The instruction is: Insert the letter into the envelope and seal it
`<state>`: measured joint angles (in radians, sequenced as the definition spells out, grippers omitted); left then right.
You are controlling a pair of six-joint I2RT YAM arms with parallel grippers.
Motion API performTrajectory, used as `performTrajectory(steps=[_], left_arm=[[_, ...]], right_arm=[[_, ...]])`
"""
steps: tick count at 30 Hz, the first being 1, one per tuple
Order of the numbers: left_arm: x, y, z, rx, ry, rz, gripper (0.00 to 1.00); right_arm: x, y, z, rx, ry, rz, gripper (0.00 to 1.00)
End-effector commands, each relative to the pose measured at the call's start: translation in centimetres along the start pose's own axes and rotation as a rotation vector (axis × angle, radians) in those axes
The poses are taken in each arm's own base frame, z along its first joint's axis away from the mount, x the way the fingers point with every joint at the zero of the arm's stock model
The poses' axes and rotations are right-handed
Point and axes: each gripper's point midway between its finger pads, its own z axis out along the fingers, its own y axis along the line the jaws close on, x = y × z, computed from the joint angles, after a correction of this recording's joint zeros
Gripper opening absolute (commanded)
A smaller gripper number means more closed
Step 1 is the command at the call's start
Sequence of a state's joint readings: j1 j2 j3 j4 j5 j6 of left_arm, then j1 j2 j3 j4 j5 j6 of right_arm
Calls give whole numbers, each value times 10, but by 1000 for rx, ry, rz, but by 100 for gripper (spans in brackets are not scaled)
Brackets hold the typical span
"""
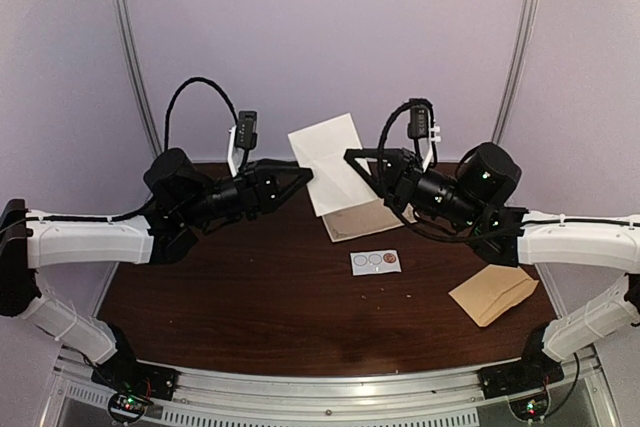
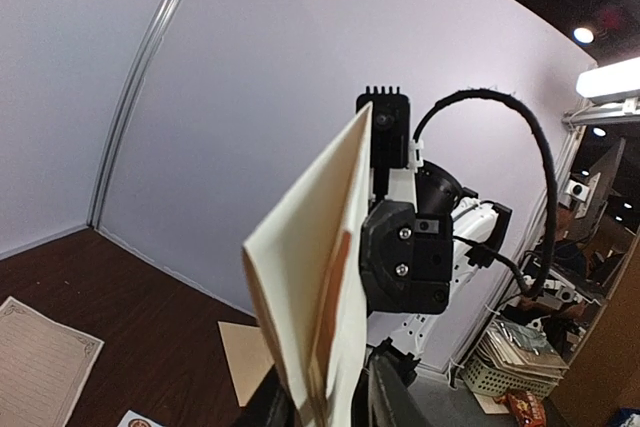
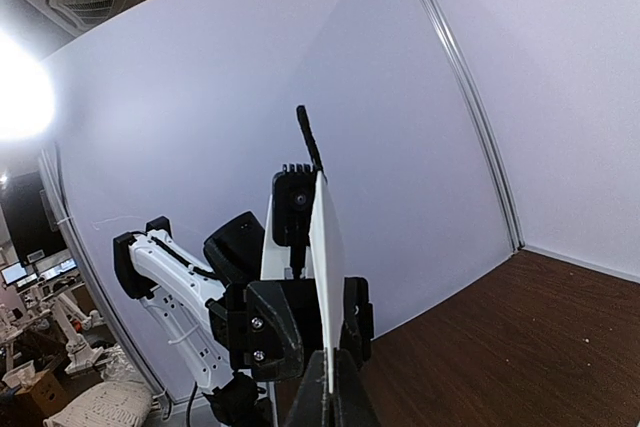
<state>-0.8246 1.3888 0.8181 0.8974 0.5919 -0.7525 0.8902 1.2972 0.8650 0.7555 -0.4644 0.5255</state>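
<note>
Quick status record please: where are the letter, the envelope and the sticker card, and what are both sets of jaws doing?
letter: white sheet, held up off the table between the two arms
left jaws: around the letter's left edge; firm grip not clear
right jaws: shut on the letter's right edge
envelope: flat on the table, near right, apart from the letter
sticker card: flat, mid-table
bordered sheet: lying on the table below the raised letter
letter in envelope: not yet

The letter (image 1: 333,162), a white sheet folded over on itself, stands raised in the upper middle of the top view, tilted, one corner pointing up. The envelope (image 1: 493,294), tan kraft paper, lies flat and skewed at lower right, well apart from it.
</note>
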Motion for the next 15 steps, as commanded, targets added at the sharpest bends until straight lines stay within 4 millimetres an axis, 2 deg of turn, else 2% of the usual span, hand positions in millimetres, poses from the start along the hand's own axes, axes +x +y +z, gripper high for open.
performTrajectory(steps=[1, 6, 12, 15], left_arm=[[-13, -14, 3, 65, -38, 28, 26], [-14, -15, 4, 75, -39, 25, 23], [-13, -14, 5, 76, -36, 22, 1], [-13, -12, 5, 66, -38, 21, 0]], right_arm=[[-13, 10, 1, -36, -43, -12, 0], [-10, 8, 2, -30, -35, -10, 0], [-7, 3, 3, -1, -24, -17, 0], [-7, 2, 2, 13, -23, -23, 0]])
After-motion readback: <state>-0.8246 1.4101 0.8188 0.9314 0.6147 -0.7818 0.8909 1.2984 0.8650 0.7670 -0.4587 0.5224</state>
